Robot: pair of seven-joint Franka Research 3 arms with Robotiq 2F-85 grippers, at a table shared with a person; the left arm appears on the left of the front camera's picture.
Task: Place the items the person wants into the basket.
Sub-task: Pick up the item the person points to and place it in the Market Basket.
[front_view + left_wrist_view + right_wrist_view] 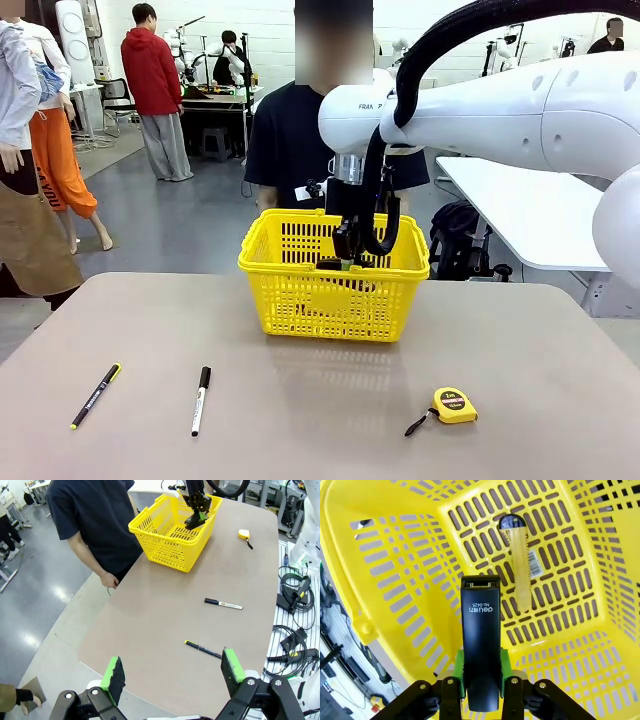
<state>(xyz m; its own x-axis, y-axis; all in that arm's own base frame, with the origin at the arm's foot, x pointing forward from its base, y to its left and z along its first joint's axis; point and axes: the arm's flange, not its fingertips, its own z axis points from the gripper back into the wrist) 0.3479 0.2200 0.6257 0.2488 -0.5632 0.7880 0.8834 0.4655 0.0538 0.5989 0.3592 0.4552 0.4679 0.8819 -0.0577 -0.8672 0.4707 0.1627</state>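
In the right wrist view my right gripper (481, 674) is shut on the black stapler (481, 625), holding it above the floor of the yellow basket (395, 555). A slim yellow-and-black utility knife (521, 565) lies on that floor. From the front, the right gripper (350, 245) hangs just inside the basket (330, 305). The yellow tape measure (452, 405) lies on the table at the near right. My left gripper (173, 669) is open, high above the table's end, holding nothing. The person (290, 140) in a black T-shirt stands behind the basket.
A black pen and a white one lie on the near left of the brown table (320, 420). The left wrist view shows cables (295, 640) on the robot's metal base past the table edge. Other people stand far back.
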